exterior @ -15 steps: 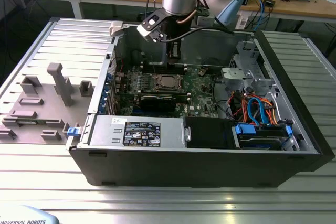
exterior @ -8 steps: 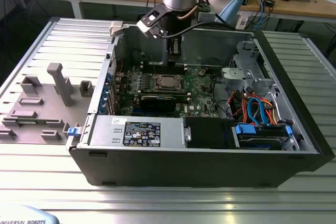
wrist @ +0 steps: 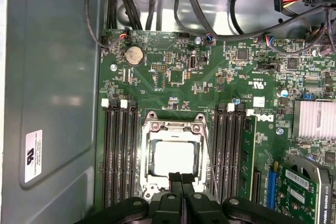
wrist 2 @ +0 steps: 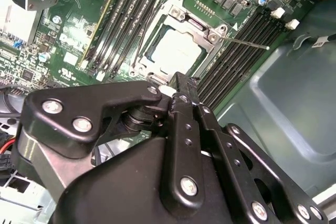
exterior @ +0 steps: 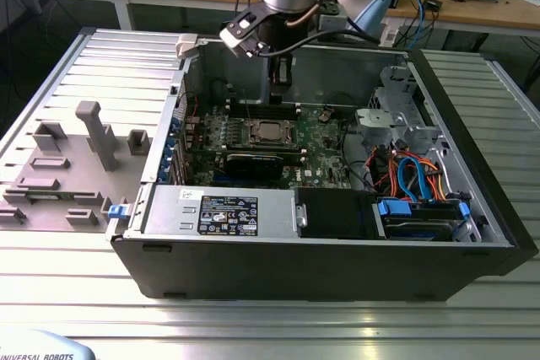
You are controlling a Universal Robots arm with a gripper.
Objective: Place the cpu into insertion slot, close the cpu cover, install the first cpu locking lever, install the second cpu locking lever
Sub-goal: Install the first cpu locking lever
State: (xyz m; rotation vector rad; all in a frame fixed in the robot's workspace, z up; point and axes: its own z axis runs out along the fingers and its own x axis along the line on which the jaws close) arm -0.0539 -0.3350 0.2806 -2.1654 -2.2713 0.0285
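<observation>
In the exterior view, one open computer case (exterior: 295, 271) lies on a ribbed table (exterior: 253, 326) and holds a green motherboard (exterior: 325, 137); the gripper (exterior: 280, 82) hangs inside it, just behind the single cpu (exterior: 270, 131). The second wrist view adds detail: the cpu (wrist 2: 176, 51) sits in its socket with one cpu cover (wrist 2: 202, 30) lying flat around it, one thin lever rod (wrist 2: 247, 42) juts across the memory slots, and the gripper (wrist 2: 177, 83) has its jaws pressed together on nothing. The first wrist view shows the cpu (wrist: 173, 161) inside the insertion slot (wrist: 149, 167), framed by the cpu cover (wrist: 173, 127), with two banks of memory slots (wrist: 119, 156) flanking it and one coin battery (wrist: 135, 55) well apart.
</observation>
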